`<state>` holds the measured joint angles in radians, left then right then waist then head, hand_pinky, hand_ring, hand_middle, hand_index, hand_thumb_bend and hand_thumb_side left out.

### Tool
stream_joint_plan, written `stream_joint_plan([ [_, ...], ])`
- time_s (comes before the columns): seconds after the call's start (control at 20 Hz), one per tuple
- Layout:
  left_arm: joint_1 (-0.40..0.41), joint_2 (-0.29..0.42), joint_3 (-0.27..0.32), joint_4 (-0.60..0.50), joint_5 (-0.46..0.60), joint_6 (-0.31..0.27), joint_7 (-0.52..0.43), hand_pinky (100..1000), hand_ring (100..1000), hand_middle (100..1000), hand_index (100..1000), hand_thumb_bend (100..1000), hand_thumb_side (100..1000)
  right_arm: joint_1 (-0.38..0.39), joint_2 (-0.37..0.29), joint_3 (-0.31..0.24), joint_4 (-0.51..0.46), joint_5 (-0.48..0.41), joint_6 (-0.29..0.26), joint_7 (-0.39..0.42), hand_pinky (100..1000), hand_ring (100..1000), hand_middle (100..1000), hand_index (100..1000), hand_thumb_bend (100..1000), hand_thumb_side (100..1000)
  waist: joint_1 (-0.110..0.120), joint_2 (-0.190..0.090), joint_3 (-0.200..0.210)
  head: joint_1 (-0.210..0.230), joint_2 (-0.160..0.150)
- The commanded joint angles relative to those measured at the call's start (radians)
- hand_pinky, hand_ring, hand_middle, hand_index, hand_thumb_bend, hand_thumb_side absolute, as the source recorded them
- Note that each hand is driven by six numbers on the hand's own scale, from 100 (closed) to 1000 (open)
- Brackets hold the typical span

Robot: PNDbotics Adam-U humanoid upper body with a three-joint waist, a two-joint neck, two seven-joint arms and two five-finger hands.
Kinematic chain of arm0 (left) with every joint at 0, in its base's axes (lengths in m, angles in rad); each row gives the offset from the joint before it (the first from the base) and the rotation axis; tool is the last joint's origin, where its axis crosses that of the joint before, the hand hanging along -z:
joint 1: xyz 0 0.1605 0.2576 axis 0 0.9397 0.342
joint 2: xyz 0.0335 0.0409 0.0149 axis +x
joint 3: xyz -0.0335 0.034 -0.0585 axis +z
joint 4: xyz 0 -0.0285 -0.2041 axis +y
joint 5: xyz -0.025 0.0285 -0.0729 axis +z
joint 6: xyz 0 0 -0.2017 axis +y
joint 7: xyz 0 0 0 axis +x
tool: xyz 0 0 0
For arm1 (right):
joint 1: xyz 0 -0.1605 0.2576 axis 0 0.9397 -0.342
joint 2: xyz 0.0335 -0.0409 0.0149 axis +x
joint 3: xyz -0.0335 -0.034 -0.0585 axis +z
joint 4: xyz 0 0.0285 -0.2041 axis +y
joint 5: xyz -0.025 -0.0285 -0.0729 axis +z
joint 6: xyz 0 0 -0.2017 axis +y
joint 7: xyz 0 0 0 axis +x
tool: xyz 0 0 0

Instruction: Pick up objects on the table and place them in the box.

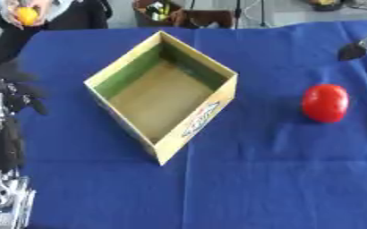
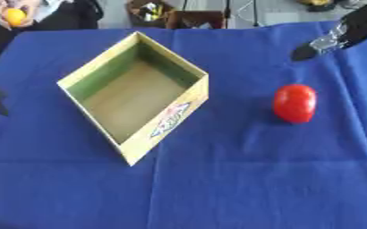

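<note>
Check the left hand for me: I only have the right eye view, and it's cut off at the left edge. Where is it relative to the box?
Observer: In the left eye view the left hand sits to the left of the box, about level with the box's left corner. It is apart from the box, with blue cloth showing between them.
Operator: And the arm behind it, anywhere near the box?
Observer: No. The left arm runs straight down the view's left edge to the lower corner, with silver parts at the bottom. It is well away from the box.
</note>
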<state>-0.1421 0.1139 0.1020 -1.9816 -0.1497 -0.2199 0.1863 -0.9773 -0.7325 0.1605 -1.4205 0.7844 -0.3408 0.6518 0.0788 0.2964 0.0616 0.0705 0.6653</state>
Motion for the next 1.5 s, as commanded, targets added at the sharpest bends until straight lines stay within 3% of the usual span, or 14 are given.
stream_joint_plan([
  [0.05, -0.005, 0.020, -0.003, -0.018, 0.003, -0.001, -0.003, 291, 472, 547, 768, 100, 924, -0.027, -0.011, -0.012, 0.019, 0.030, -0.004, 0.044, 814, 807, 787, 879, 914, 774, -0.003, -0.021, 0.001, -0.003, -0.012],
  [0.4, -0.006, 0.019, -0.005, -0.018, 0.004, -0.001, -0.006, 291, 472, 546, 768, 100, 925, -0.022, -0.012, -0.001, 0.048, 0.088, 0.001, 0.129, 795, 805, 778, 887, 909, 705, -0.004, -0.019, -0.001, -0.005, -0.019],
  [0.55, -0.005, 0.019, -0.005, -0.018, 0.004, -0.001, -0.006, 291, 472, 546, 768, 100, 924, -0.016, -0.011, 0.011, 0.061, 0.119, 0.010, 0.143, 792, 807, 776, 878, 867, 693, -0.003, -0.020, 0.000, -0.008, -0.020],
  [1.1, -0.006, 0.015, -0.007, -0.018, 0.006, 0.000, -0.010, 290, 472, 546, 767, 100, 926, 0.020, 0.015, 0.067, 0.121, 0.200, 0.070, 0.158, 778, 799, 756, 872, 799, 646, -0.001, -0.014, 0.002, -0.015, -0.022],
  [1.15, -0.007, 0.015, -0.008, -0.018, 0.006, 0.000, -0.010, 289, 472, 546, 767, 100, 926, 0.025, 0.019, 0.070, 0.122, 0.201, 0.075, 0.156, 765, 788, 744, 869, 873, 613, -0.001, -0.013, 0.002, -0.015, -0.022],
  [1.2, -0.007, 0.014, -0.008, -0.018, 0.007, 0.000, -0.011, 289, 472, 546, 767, 100, 927, 0.030, 0.022, 0.073, 0.123, 0.202, 0.082, 0.154, 763, 787, 744, 869, 794, 640, -0.001, -0.012, 0.002, -0.015, -0.023],
  [1.5, -0.010, 0.013, -0.009, -0.018, 0.008, 0.000, -0.013, 289, 473, 546, 766, 100, 927, 0.061, 0.033, 0.090, 0.112, 0.219, 0.121, 0.148, 734, 759, 727, 874, 772, 644, -0.001, -0.009, 0.002, -0.014, -0.024],
])
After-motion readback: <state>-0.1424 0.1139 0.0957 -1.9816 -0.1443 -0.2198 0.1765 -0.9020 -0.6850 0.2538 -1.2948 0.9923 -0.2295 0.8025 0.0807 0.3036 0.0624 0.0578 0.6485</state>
